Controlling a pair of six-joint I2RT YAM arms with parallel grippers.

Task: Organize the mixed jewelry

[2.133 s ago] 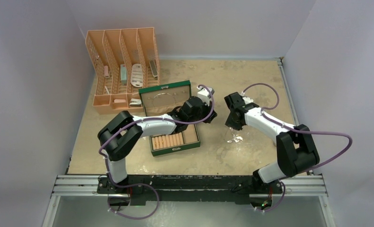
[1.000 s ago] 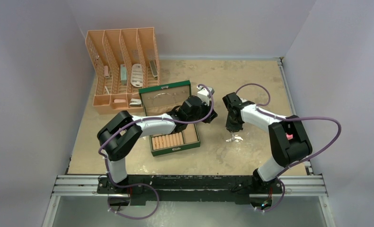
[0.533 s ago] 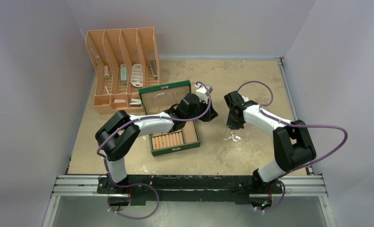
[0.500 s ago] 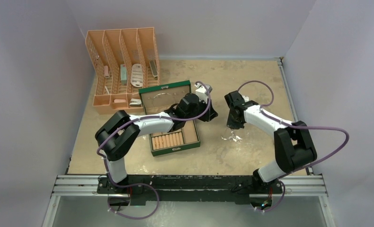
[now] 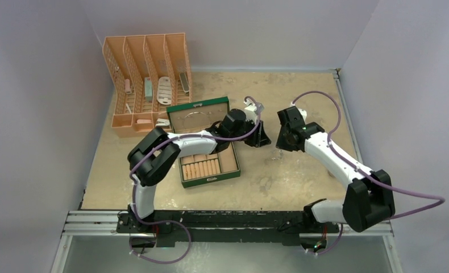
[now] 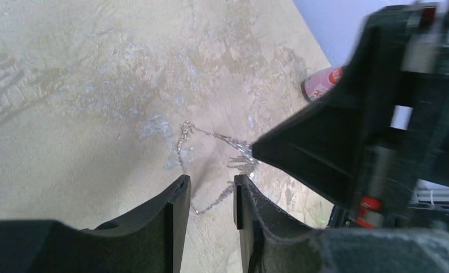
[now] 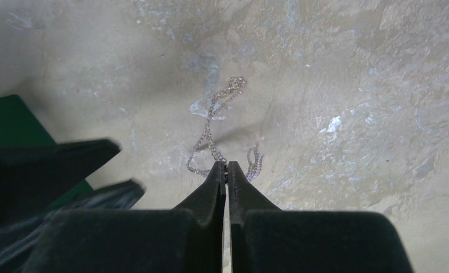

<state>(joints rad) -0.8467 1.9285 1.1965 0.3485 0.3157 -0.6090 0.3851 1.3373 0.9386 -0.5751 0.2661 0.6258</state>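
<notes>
Lab test cell, plain enclosing walls (image 5: 34,114), aluminium frame rail (image 5: 228,223), beige tabletop (image 5: 290,91)

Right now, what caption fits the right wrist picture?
Right gripper pinches a silvery chain that dangles over the beige table.

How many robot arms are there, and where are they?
2. The left black-and-white robot arm reaches over the open green box; the right black-and-white robot arm reaches in from the right, its gripper shut on a silvery chain.

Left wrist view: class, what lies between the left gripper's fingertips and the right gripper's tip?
The silvery chain, dangling from the shut right gripper; the left wrist view shows it.
</notes>
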